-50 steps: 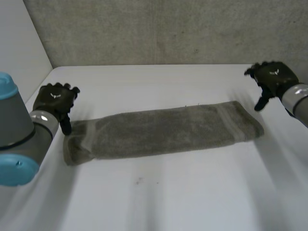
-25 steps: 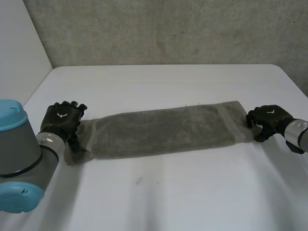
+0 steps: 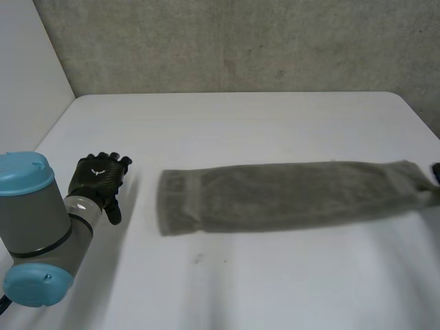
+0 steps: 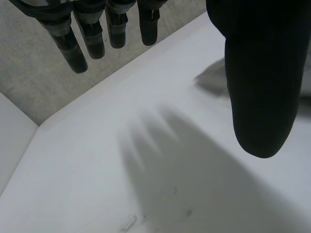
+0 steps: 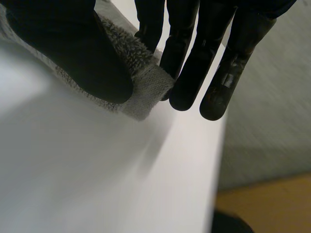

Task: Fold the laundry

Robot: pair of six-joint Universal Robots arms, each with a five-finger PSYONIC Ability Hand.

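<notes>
Soft, limp and light, the towel (image 3: 289, 194) lies on the table (image 3: 275, 124) from mid-frame to the right edge — seemingly folded lengthwise — that end pinched by the right hand (image 5: 73, 53), while the left hand (image 3: 100, 180), fingers slack and empty, should take the free end.

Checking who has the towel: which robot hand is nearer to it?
Right. The right robot hand pinches one end of the towel; the left robot hand is open, beside the other end and apart from it.
</notes>
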